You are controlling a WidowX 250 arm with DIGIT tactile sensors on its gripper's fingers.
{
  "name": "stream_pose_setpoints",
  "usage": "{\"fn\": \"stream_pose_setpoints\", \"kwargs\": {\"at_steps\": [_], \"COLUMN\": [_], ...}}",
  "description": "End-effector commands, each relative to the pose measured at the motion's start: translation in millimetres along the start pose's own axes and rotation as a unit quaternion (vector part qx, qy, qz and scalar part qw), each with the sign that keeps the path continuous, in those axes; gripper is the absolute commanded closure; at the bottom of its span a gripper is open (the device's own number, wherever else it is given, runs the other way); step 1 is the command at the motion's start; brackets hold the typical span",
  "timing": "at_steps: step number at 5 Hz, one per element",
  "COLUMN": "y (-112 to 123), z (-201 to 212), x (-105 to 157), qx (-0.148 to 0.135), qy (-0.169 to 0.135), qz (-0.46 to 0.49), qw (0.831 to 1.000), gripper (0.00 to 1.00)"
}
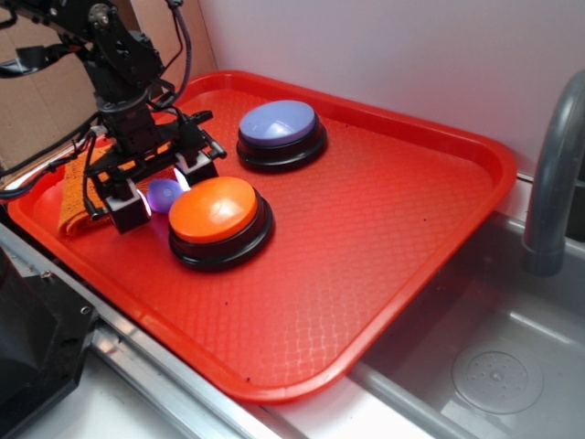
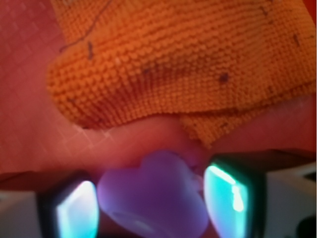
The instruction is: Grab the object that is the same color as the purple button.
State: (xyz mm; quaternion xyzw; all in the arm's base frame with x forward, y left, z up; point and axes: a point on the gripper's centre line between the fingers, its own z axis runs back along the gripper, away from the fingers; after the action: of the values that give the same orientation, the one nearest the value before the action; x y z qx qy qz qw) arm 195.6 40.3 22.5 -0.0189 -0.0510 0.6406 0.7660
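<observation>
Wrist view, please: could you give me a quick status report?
Gripper open, fingers straddling the purple toy piece. Not yet clamped. Orange cloth just beyond, clear of the jaws.

No readable txt, labels or nos.

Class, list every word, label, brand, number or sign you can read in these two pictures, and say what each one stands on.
None: no readable text in either view.
The purple button and orange button have plain tops.
The red tray, orange cloth and small purple toy piece bear no print.
The fingers show only glare.
The sink drain has a raised pattern, no lettering.
</observation>
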Motion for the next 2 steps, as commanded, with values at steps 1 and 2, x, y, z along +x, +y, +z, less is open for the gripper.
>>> {"fn": "stream_pose_setpoints", "kwargs": {"at_steps": [1, 2], "y": [-1, -8], "z": [24, 67], "x": [10, 13], "qx": [-0.039, -0.043], "qy": [-0.004, 0.004], "qz": [-0.03, -0.149], "qw": [0.999, 0.988], "gripper": [1.0, 1.0]}}
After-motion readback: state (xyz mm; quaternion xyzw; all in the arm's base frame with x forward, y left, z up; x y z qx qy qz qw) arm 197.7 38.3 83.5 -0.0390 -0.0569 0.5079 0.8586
